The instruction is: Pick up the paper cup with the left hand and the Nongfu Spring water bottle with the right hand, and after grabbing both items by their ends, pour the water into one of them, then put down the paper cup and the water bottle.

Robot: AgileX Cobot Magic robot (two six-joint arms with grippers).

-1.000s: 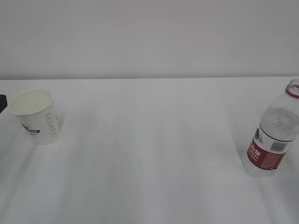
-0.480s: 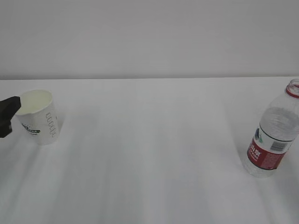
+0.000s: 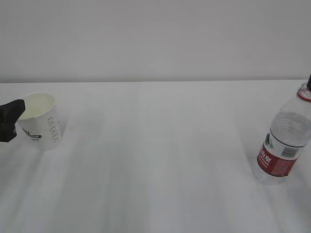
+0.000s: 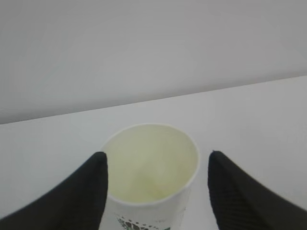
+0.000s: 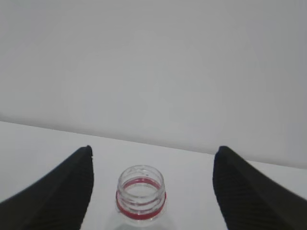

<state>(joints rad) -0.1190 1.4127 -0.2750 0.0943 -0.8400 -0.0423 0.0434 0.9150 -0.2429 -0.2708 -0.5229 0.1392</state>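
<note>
The white table fills the lower part of the exterior view and serves as the landmark here, with a plain pale wall behind its far edge. Toward the table's right edge stands the Nongfu Spring water bottle, upright and uncapped, its red label low on the body and its red neck ring just under the open mouth. The right hand hangs over that end of the table with its two black fingers spread wide, one on each side of the bottle's neck and clear of it. Near the table's left edge stands the paper cup, upright, cream inside, with a dark logo and grey lettering on its wall. The left hand is at that end of the table, its fingers apart and flanking the cup's rim; whether they touch the cup cannot be told.
</note>
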